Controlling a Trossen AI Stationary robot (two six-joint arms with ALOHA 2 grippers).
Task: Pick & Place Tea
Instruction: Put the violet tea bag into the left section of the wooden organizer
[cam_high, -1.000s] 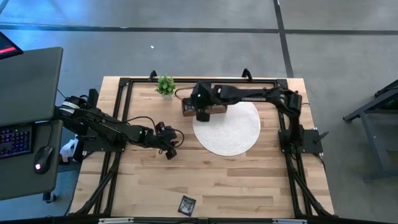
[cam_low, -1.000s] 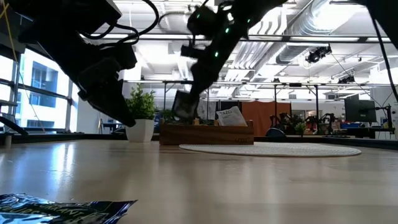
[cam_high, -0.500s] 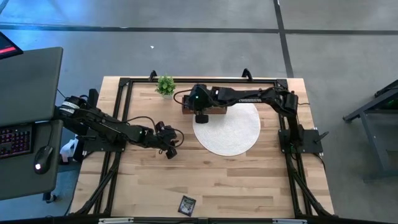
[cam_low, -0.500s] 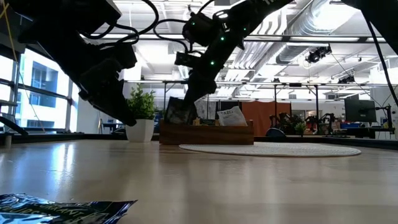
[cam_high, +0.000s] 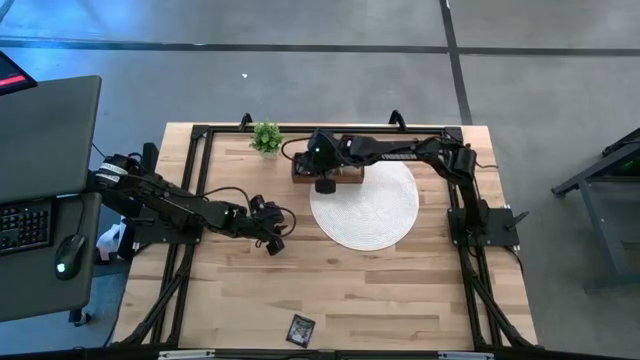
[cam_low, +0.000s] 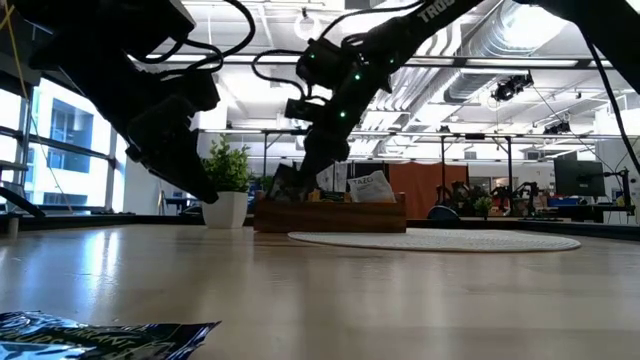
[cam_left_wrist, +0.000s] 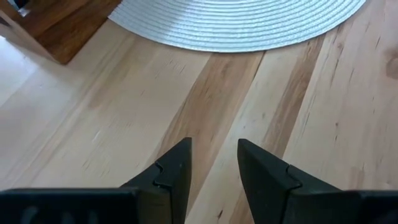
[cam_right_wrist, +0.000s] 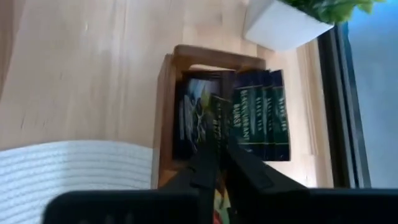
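My right gripper (cam_high: 323, 184) is above the left end of the long brown wooden tray (cam_high: 345, 176), shut on a black tea sachet with green print (cam_right_wrist: 217, 122). In the low view the sachet (cam_low: 286, 184) dips behind the tray's wall (cam_low: 335, 215). Several more black-and-green sachets (cam_right_wrist: 261, 115) stand on edge in that end compartment, and a white one (cam_low: 372, 186) sticks up farther along. Another black sachet (cam_high: 300, 328) lies flat near the table's near edge. My left gripper (cam_high: 272, 242) hovers open over bare wood, left of the round white mat (cam_high: 368, 206). My right gripper pinches the black sachet between its two fingers at the sachet's upper edge (cam_right_wrist: 216, 144), coming from above and pointing down. The sachet hangs below the fingers, nearly upright, with its lower part inside the tray's end compartment. I cannot tell whether it touches the tray's floor.
A small potted plant (cam_high: 266, 137) stands just left of the tray by the far edge. The mat lies against the tray's near side. A black frame (cam_high: 200, 150) runs along the table's edges. Bare wood stretches between the mat and the near edge.
My right gripper has come down over the tray's left end. The sachet it holds has gone from hanging clear above the tray to dipping into the end compartment. My left arm has kept still.
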